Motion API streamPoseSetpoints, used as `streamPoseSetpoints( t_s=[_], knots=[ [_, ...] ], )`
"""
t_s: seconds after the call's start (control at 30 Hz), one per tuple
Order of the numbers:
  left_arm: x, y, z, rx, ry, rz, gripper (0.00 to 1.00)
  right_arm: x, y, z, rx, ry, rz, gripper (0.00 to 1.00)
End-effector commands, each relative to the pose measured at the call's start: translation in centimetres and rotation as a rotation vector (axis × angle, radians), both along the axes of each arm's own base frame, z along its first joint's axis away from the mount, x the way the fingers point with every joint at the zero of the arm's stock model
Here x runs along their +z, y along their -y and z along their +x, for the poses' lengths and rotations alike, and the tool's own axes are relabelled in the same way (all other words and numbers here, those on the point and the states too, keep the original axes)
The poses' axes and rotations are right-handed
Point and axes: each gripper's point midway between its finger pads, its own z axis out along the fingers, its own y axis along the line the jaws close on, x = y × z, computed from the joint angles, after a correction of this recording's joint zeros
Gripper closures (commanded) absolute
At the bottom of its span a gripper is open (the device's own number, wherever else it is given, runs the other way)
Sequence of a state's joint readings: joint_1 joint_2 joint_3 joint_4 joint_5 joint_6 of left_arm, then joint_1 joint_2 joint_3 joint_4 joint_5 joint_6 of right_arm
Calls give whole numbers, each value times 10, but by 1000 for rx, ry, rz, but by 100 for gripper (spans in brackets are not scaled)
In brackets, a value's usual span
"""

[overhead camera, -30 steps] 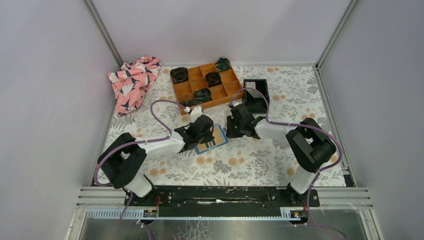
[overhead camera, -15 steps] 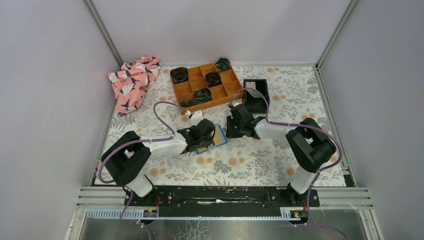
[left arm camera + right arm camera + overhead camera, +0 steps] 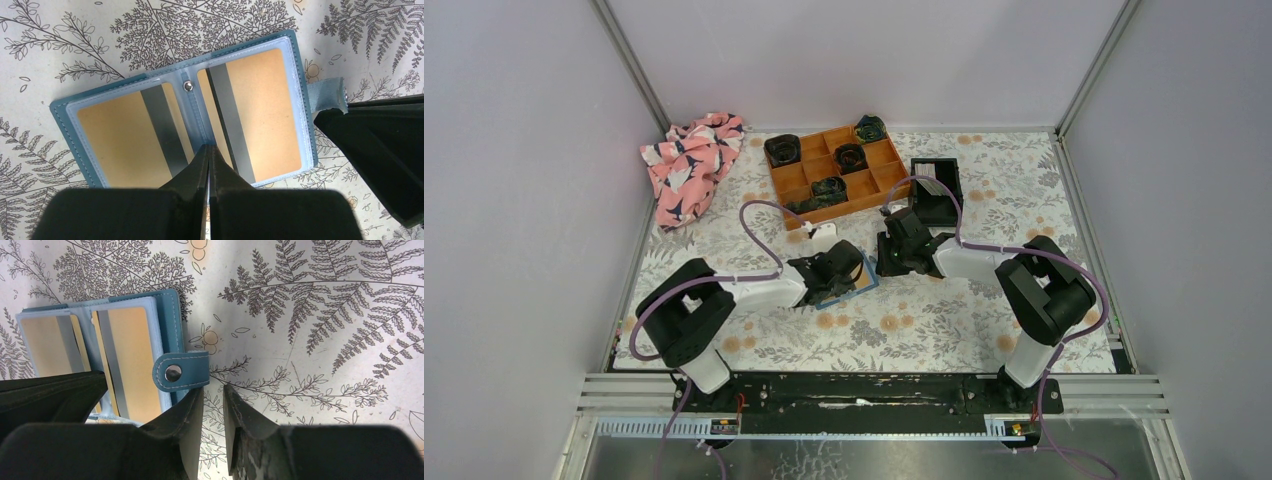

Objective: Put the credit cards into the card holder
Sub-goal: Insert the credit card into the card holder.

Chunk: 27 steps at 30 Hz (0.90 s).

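The teal card holder [image 3: 295, 90] lies open and flat on the table, with yellow-tan cards with grey stripes in its clear pockets; it also shows in the top view [image 3: 862, 285] and the right wrist view [image 3: 132, 350]. My left gripper [image 3: 208, 148] is shut, its tips over the holder's middle fold. My right gripper [image 3: 212, 390] is open a little and empty, just beside the holder's snap tab [image 3: 182, 371]. A pale card-like thing [image 3: 927, 172] lies in the black bin.
A black square bin [image 3: 944, 200] stands behind the right gripper. An orange compartment tray [image 3: 879, 178] with dark rolled items is at the back. A pink patterned cloth [image 3: 689, 165] lies at the back left. Grey walls close in both sides.
My left gripper has moved down over the open holder and now covers most of it in the top view. The right arm has not moved.
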State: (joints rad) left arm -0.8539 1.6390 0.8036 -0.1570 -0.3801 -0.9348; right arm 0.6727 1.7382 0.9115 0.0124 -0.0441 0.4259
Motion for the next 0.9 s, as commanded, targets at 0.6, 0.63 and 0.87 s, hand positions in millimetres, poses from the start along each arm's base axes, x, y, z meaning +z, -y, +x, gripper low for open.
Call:
streamPoseSetpoints(
  t_s=[0.6,0.63,0.87],
  knots=[
    [19,16,28,29,107,16,100,2,-6,-1,15,16,-7,72],
    [18,16,28,27,105,20,100,2,-6,-1,13,15,-8,72],
    [27,9,26,52,124,8,100,1,-4,-3,13,15,-16,72]
  ],
)
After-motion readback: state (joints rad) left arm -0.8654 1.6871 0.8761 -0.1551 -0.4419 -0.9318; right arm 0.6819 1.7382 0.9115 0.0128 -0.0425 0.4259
